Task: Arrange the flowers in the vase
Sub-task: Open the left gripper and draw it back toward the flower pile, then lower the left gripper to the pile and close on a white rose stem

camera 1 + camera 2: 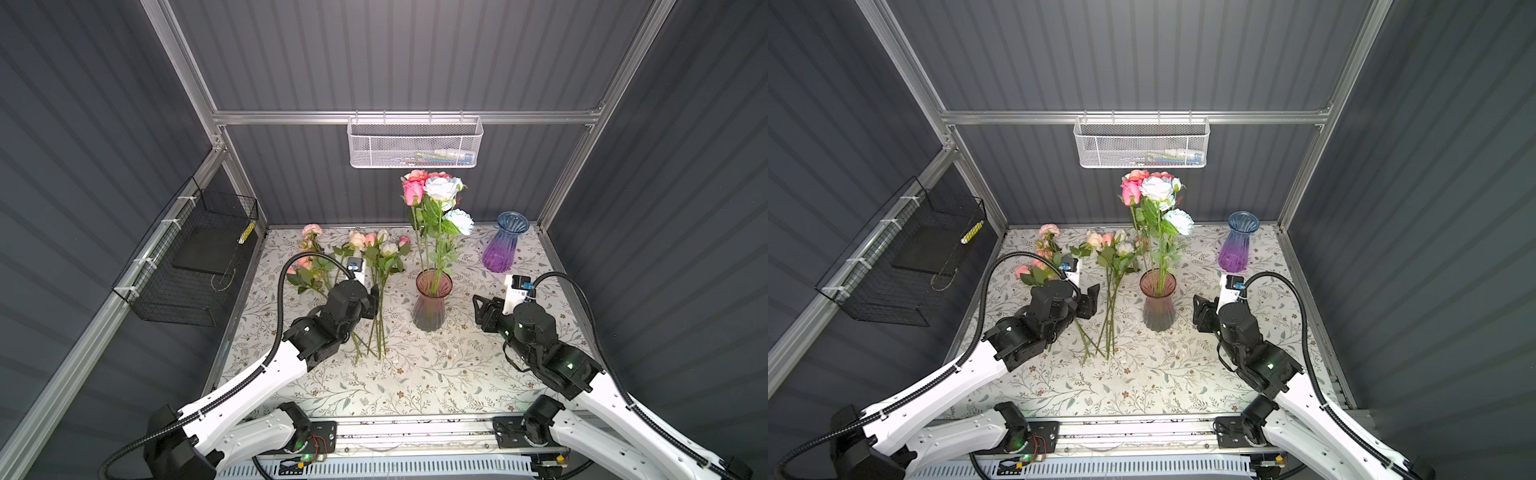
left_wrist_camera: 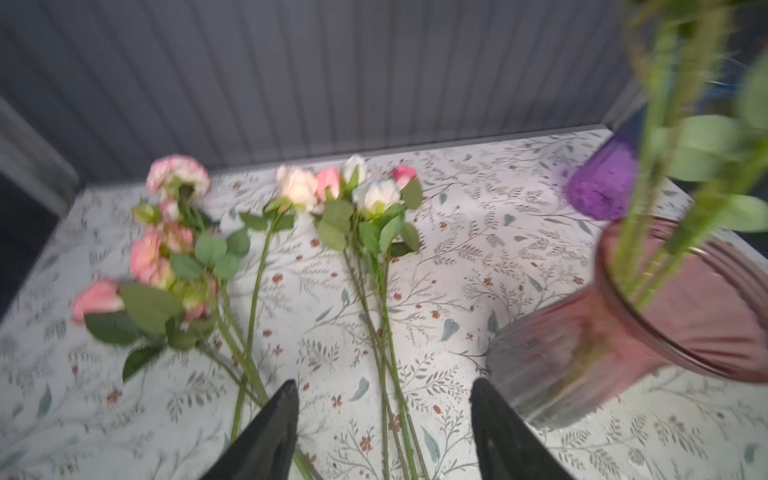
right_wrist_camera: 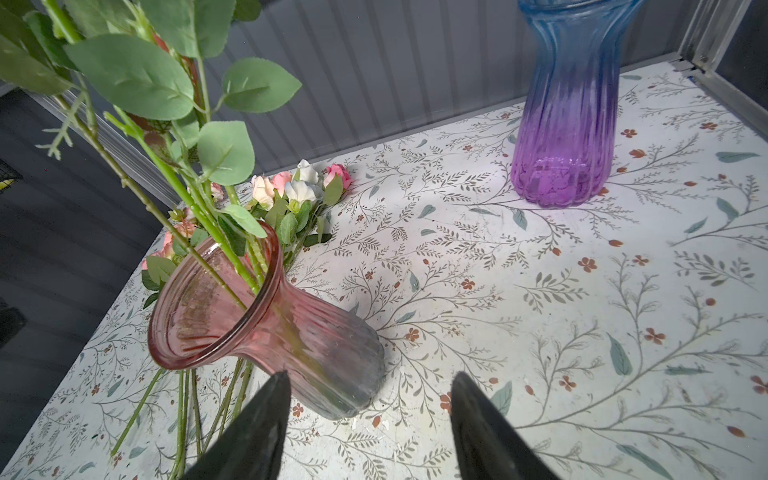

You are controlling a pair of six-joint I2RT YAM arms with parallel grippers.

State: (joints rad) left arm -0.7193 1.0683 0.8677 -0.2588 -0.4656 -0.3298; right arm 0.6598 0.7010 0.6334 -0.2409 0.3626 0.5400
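Pink ribbed glass vase (image 3: 266, 332): glossy, translucent. Blue-to-purple ribbed glass vase (image 3: 561, 124): same glossy finish. Artificial flowers (image 2: 374, 195): cloth-like matt petals, smooth plastic-looking stems. Floral-print table cover (image 3: 540, 291): matt, slightly scuffed. White perforated-metal basket (image 1: 415, 145): painted, matt.

We are looking into a robotics lab test cell. An aluminium frame (image 1: 407, 117) carries grey ribbed wall panels (image 1: 374, 54) that box in a small table (image 1: 436, 374). A left arm (image 1: 249, 386) and a right arm (image 1: 602, 411) are mounted on a metal rail (image 1: 415, 432) at the front edge, beside a bare circuit board (image 1: 309, 456) with loose wires. A white mesh basket (image 1: 415, 145) and a black wire basket (image 1: 187, 266) hang on the frame. Only the floral-print sheet on the table and the flowers (image 1: 388, 248) lying on it look homely.
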